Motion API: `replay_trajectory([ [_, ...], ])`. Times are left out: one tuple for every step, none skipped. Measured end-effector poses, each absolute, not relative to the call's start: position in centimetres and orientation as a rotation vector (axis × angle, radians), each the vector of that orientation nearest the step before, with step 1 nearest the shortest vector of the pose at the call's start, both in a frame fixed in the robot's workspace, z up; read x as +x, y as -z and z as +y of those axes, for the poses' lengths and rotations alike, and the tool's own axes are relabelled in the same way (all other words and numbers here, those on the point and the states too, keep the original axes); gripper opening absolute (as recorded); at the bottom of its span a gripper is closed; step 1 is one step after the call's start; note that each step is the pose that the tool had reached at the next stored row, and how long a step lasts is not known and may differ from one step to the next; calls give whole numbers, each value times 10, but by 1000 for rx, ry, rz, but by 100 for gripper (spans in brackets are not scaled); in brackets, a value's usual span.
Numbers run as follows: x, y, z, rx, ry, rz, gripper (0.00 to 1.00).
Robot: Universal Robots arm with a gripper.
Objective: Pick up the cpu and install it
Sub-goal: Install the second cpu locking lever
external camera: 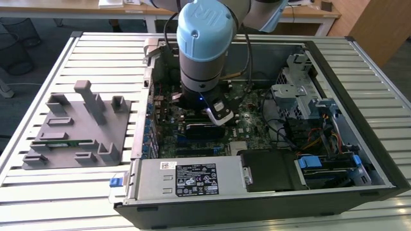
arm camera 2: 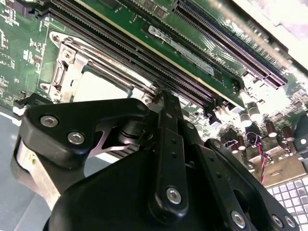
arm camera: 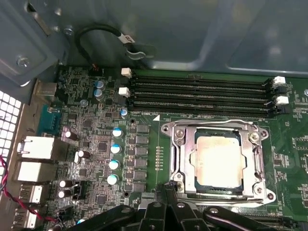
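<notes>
Silver metal marks the cpu (arm camera: 219,161), which is seated flat inside the socket frame (arm camera: 178,149) on the green motherboard (arm camera: 288,159), just beyond the fingertips of the gripper (arm camera: 166,192). The gripper is lowered into the open computer case (external camera: 334,192), its fingers closed together with nothing held between them.

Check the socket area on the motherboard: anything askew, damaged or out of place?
Nothing stands out. The flat square silver cpu lies level and square inside the metal socket frame on the green motherboard, and the black memory slots beside it look intact. The black tool sits at the frame's edge.
</notes>
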State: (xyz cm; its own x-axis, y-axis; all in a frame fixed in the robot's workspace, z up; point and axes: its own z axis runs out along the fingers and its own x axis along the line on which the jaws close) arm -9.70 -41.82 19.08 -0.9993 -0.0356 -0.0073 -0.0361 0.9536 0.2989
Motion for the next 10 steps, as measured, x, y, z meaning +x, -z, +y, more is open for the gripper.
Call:
replay_trajectory([
  [-97,-191,-418,-57,-478,3103,11],
  [-98,-191,-418,-57,-479,3102,11],
  [-98,-190,-418,-57,-480,3102,11],
  [-98,-190,-418,-57,-481,3102,11],
  [-98,-190,-418,-57,-482,3102,11],
  [-98,-190,-418,-57,-483,3102,11],
  [-98,-190,-417,-57,-483,3102,11],
  [-98,-189,-417,-57,-483,3102,11],
  [-98,-189,-417,-57,-483,3102,11],
  [-98,-189,-417,-57,-483,3102,11],
])
